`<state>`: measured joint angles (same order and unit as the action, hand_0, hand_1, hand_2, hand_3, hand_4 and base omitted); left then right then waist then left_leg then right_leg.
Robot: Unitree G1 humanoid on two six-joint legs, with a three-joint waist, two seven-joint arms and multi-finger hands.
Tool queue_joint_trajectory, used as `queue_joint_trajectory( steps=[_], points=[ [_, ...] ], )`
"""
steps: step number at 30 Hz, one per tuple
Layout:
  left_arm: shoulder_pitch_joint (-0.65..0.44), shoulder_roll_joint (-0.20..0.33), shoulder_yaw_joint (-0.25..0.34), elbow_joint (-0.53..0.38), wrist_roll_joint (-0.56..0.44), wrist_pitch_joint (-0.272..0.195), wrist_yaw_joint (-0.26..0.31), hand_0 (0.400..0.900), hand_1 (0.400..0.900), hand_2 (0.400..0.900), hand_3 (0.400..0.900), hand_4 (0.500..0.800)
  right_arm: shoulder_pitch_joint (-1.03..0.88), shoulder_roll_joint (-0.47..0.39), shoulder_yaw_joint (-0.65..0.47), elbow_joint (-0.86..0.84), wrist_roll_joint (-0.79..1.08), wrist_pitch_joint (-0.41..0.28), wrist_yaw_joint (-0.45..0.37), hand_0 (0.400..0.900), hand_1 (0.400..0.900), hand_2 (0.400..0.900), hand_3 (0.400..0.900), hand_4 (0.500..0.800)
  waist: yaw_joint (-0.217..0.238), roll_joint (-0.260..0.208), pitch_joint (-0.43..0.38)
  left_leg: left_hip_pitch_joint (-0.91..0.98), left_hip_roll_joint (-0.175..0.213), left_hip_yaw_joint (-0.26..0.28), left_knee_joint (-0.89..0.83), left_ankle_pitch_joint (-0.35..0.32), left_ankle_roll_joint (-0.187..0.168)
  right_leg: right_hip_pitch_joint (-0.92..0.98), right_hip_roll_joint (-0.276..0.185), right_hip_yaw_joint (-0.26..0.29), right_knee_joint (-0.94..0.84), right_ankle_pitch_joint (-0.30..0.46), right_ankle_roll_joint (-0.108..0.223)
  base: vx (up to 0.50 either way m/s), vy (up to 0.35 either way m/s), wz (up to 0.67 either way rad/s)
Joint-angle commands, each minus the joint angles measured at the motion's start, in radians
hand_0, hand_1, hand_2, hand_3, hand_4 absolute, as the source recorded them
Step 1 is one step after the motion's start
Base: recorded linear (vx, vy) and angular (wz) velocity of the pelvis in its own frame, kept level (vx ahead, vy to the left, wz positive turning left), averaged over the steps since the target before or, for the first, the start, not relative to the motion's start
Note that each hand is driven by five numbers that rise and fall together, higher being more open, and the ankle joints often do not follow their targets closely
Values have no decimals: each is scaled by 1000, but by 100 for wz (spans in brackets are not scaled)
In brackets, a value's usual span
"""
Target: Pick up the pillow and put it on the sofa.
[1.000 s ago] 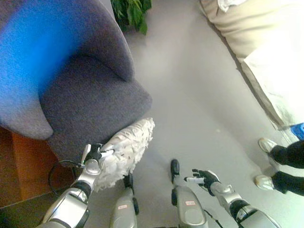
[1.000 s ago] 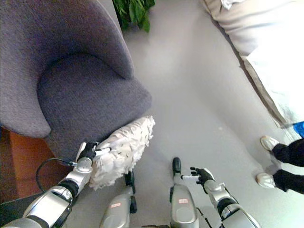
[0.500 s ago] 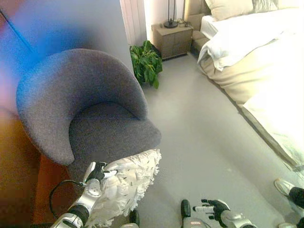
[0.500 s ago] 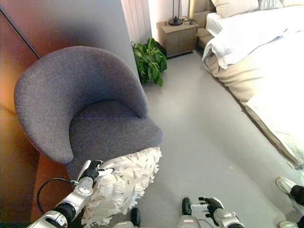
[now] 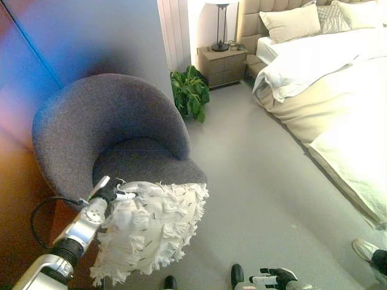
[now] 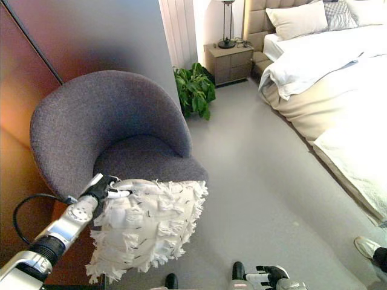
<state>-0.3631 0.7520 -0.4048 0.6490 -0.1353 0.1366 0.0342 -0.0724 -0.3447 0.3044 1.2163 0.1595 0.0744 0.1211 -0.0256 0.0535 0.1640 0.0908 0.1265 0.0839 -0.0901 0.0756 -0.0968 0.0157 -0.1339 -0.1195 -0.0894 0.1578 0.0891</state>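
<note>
A white fringed pillow (image 5: 151,226) hangs in the air from my left hand (image 5: 112,192), whose fingers pinch its upper left corner. It is just in front of the grey round armchair (image 5: 103,130), level with the seat's front edge. The chair's seat (image 6: 145,160) shows bare behind the pillow. My right hand (image 5: 275,279) is low at the bottom edge, fingers spread, holding nothing.
A wood-panelled wall (image 6: 36,157) stands behind and left of the chair. A potted plant (image 5: 190,90) and a nightstand (image 5: 221,60) with a lamp stand beyond it. A bed (image 5: 326,84) fills the right side. A person's shoe (image 5: 366,248) shows at the lower right.
The camera has tilted up, showing more of the room. My left hand has lifted the pillow higher, up to the chair seat's front edge. My right hand stays low.
</note>
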Motion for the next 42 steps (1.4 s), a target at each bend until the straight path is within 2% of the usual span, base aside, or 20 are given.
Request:
queue_joint_trajectory(
  steps=[1, 6, 9, 15, 18, 21, 23, 25, 29, 34, 37, 38, 39, 40, 42],
  points=[
    [-349, 188, 49, -60, -35, -69, 13, 400, 400, 400, 400, 500, 26, -45, 16, 55, -26, -16, 15, 900, 900, 900, 900, 800, -22, -3, -115, 6, -56, 14, 55, -63, 49, 58, -13, -18, 62, -111, 28, 66, -3, 3],
    [-461, 254, 6, -8, -85, -58, -21, 400, 400, 400, 400, 500, 49, -51, 9, 61, -26, -19, 14, 900, 900, 900, 900, 800, -32, 4, -124, 8, -57, 20, 22, -44, 44, 59, -10, -21, 49, -102, 37, 74, 3, 5],
    [-599, 304, -66, 67, -149, -60, -34, 400, 400, 400, 400, 500, 59, -67, 8, 72, -28, -19, 17, 900, 900, 900, 900, 800, -44, 12, -130, -2, -61, 26, 12, -38, 44, 48, -10, -19, 43, -95, 43, 63, 23, 5],
    [-843, 347, -206, 171, -228, -40, -54, 400, 400, 400, 400, 500, 63, -85, 6, 95, -12, -31, 20, 900, 900, 900, 900, 800, -55, 21, -131, -22, -72, 31, 3, -37, 48, 36, -12, -18, 35, -89, 51, 50, 25, 8],
    [-921, 355, -250, 208, -219, -17, -42, 400, 400, 400, 400, 500, 58, -91, 10, 92, -3, -30, 21, 900, 900, 900, 900, 800, -58, 25, -123, -37, -77, 33, 3, -37, 50, 21, -15, -13, 37, -88, 54, 8, 33, 6],
    [-989, 364, -287, 268, -190, 10, 33, 400, 400, 400, 400, 500, 44, -96, 29, 89, 17, -37, 18, 900, 900, 900, 900, 800, -58, 27, -108, -57, -85, 33, 3, -37, 54, -1, -20, -9, 40, -86, 55, -36, 38, 4],
    [-1036, 370, -297, 327, -186, 44, 98, 400, 400, 400, 400, 500, 31, -100, 44, 87, 35, -44, 16, 900, 900, 900, 900, 800, -60, 28, -91, -71, -88, 34, 3, -38, 55, -17, -21, -4, 42, -86, 55, -101, 32, 3],
    [-1067, 367, -299, 384, -206, 90, 123, 400, 400, 400, 400, 500, 17, -101, 60, 88, 54, -46, 11, 900, 900, 900, 900, 800, -62, 28, -72, -83, -91, 33, 3, -38, 57, -30, -23, 2, 43, -85, 54, -97, 25, 6],
    [-1094, 352, -296, 458, -226, 135, 171, 400, 400, 400, 400, 500, -11, -98, 87, 82, 87, -36, 7, 900, 900, 900, 900, 800, -63, 25, -45, -102, -95, 25, 3, -36, 59, -51, -24, 10, 48, -87, 52, -85, 4, 5],
    [-1091, 325, -266, 519, -264, 146, 205, 400, 400, 400, 400, 500, -31, -88, 106, 82, 106, -36, -5, 900, 900, 900, 900, 800, -66, 24, -19, -115, -97, 22, 3, -35, 58, -64, -25, 13, 48, -86, 51, -70, 8, 6],
    [-1074, 305, -243, 521, -312, 146, 220, 400, 400, 400, 400, 500, -41, -83, 108, 87, 111, -41, -12, 900, 900, 900, 900, 800, -65, 24, -8, -122, -96, 23, 3, -33, 57, -68, -25, 12, 45, -84, 50, -59, 9, 6],
    [-1070, 298, -237, 524, -326, 144, 229, 535, 535, 535, 535, 581, -44, -82, 110, 88, 113, -41, -14, 900, 900, 900, 900, 800, -65, 24, -5, -124, -96, 23, 3, -33, 56, -70, -25, 12, 44, -84, 50, -49, 5, 5],
    [-1067, 293, -232, 525, -339, 144, 238, 812, 812, 812, 812, 747, -46, -81, 111, 90, 115, -43, -16, 900, 900, 900, 900, 800, -65, 24, -3, -125, -95, 24, 3, -33, 55, -70, -25, 12, 44, -84, 50, -48, 1, 3],
    [-1061, 284, -222, 528, -354, 139, 255, 900, 900, 900, 900, 800, -51, -81, 111, 93, 118, -46, -17, 900, 900, 900, 900, 800, -64, 22, 1, -126, -95, 23, 3, -32, 55, -72, -25, 11, 45, -84, 50, -44, 0, 1],
    [-1055, 276, -211, 533, -366, 130, 254, 900, 900, 900, 900, 800, -57, -82, 111, 94, 118, -47, -16, 900, 900, 900, 900, 800, -64, 21, 5, -128, -93, 22, 3, -31, 53, -73, -25, 10, 43, -84, 49, -35, -1, 0]
  ],
)
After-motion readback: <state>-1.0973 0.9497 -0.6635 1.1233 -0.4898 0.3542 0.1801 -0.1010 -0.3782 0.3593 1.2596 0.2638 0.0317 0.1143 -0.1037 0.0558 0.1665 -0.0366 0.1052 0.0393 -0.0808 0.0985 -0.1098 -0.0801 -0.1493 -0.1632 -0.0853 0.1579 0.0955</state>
